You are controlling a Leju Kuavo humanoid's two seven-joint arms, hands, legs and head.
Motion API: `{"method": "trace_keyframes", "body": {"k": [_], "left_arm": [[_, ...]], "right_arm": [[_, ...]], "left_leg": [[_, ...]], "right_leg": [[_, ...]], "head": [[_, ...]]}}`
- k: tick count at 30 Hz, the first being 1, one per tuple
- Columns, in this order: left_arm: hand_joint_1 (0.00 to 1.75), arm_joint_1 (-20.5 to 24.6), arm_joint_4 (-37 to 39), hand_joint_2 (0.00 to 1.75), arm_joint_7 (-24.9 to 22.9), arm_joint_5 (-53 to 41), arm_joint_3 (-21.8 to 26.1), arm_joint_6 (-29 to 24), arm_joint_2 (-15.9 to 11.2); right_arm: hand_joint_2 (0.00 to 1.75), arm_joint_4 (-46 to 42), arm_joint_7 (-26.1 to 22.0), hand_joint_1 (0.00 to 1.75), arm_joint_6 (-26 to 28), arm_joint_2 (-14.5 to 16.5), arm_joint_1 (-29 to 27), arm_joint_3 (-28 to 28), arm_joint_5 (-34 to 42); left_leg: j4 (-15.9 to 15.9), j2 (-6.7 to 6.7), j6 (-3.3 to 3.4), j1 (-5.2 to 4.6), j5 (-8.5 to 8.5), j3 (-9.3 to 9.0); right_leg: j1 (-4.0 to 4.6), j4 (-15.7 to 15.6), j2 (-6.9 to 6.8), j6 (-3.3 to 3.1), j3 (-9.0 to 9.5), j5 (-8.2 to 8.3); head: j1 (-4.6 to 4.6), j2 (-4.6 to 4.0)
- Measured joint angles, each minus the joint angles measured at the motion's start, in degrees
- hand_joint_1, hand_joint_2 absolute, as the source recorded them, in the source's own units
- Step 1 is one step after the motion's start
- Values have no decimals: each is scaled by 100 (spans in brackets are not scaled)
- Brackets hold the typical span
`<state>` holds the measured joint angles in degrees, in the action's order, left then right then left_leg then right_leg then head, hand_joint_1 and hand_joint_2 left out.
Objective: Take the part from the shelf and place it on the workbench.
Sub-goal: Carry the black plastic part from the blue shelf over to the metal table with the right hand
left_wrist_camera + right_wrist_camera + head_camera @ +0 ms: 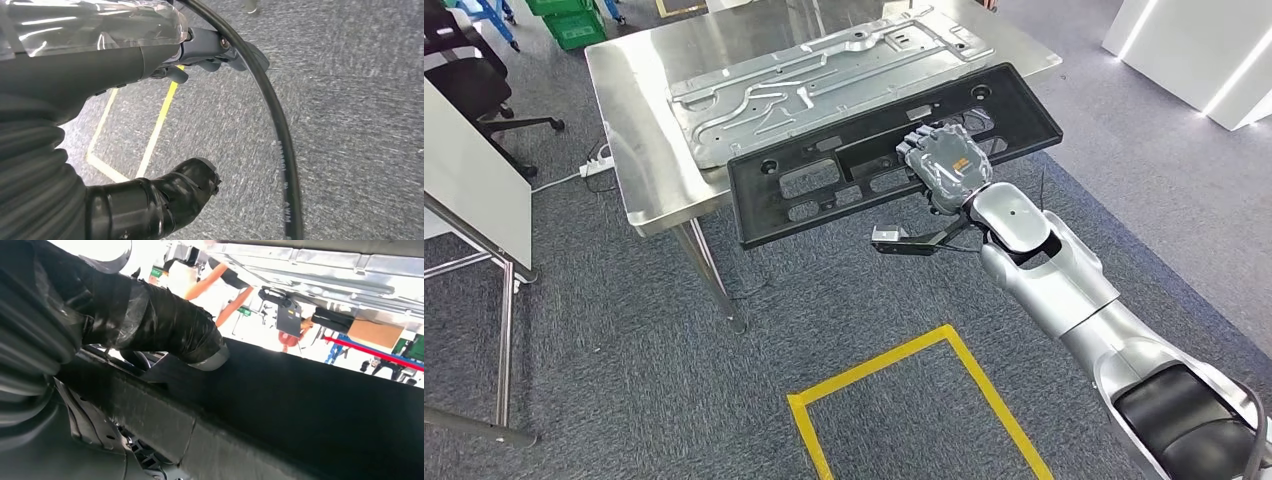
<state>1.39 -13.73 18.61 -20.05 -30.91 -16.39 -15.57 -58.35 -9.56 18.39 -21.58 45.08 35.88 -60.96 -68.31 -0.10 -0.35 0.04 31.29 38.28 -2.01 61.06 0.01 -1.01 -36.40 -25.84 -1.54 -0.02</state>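
Over grey carpet, your steel workbench [639,150] carried a silver panel [824,80]. Your right hand [947,165] gripped the black part [824,180], long axis along the bench's near edge, overhanging it. Your left hand [150,200] held nothing, fingers apart.

The part [864,165] is matt black plastic, its underside faintly grainy in the right wrist view. The counter [639,90] is brushed steel with a soft sheen, and the stamped panel [824,80] on it is bare, duller metal. The right hand [949,165] has a grey back wrapped in clear plastic film; its arm is smooth silver. The floor [624,380] is rough grey carpet with glossy yellow tape [894,355].
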Motion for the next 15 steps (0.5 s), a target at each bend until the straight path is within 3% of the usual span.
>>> {"method": "trace_keyframes", "body": {"k": [2,3,4,6,8,15], "left_arm": [[0,-13,0,175,-11,-33,0,-16,4],[0,-20,0,175,-15,-45,0,-23,7],[0,-23,0,175,-16,-51,0,-29,8],[0,-19,0,175,-19,-54,0,-41,8],[0,-14,0,175,-23,-54,0,-48,9],[0,-12,0,175,-27,-10,39,45,8]], "right_arm": [[175,1,41,175,-24,25,-17,-2,55],[175,2,58,175,-34,38,-25,-3,73],[175,2,66,175,-41,50,-28,-4,85],[175,1,72,175,-48,66,-23,-11,97],[175,1,74,175,-60,74,-10,-22,101],[175,3,30,175,-97,77,26,-28,-20]], "left_leg": [[-586,0,-81,71,194,284],[-611,1,-115,105,135,306],[-404,2,-145,134,-27,214],[413,0,-208,173,-409,-185],[982,-14,-232,167,-582,-463],[1070,-31,-148,110,-598,-474]], "right_leg": [[-3,0,-3,-23,-2,-2],[-7,0,-2,-24,1,-4],[-14,0,-1,-23,7,-7],[-24,-1,2,-11,26,-16],[-12,-3,7,20,27,-19],[-11,-82,8,122,34,31]], "head": [[0,0],[0,0],[0,0],[1,0],[-2,0],[-3,0]]}}
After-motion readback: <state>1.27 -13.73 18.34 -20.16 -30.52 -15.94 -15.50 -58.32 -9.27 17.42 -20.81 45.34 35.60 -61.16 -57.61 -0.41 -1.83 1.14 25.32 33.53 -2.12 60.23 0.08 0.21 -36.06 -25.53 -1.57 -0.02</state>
